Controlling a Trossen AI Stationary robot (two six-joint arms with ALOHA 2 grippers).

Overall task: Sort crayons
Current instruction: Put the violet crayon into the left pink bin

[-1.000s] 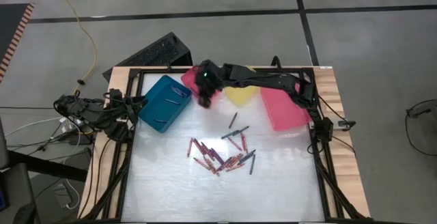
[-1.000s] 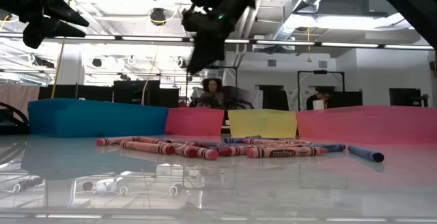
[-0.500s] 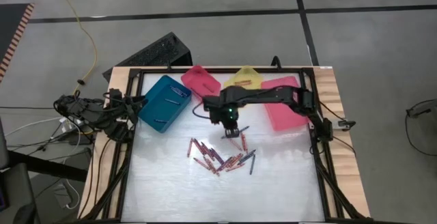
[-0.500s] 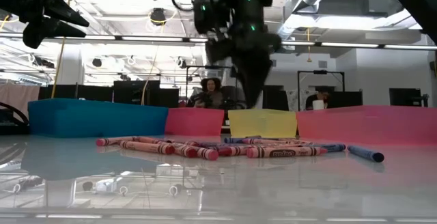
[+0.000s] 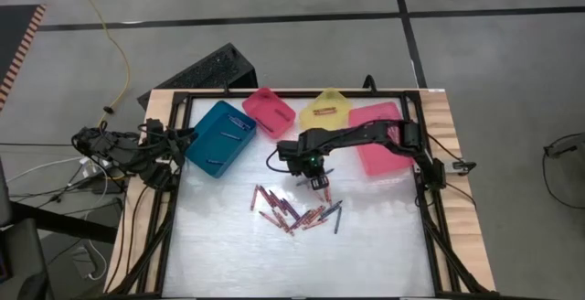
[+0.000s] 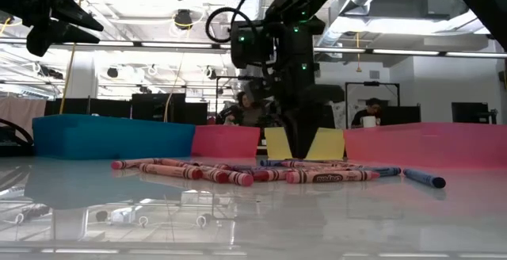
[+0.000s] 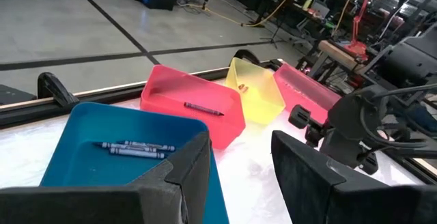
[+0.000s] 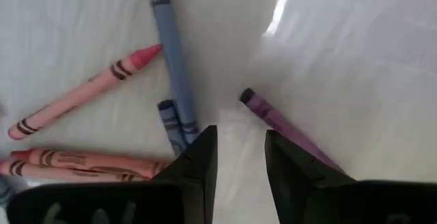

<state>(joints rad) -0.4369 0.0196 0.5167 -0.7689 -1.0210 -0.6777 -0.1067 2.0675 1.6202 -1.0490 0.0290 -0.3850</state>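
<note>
Where glossy tabletop gleams, slender crayons.

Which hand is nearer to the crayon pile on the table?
The right hand: it hangs open just above the pile's far edge. The left hand waits off at the table's left side, by the teal bin.

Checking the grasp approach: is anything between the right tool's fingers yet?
No. In the right wrist view the right tool is open over bare table, with a blue crayon on one side and a purple crayon on the other.
</note>
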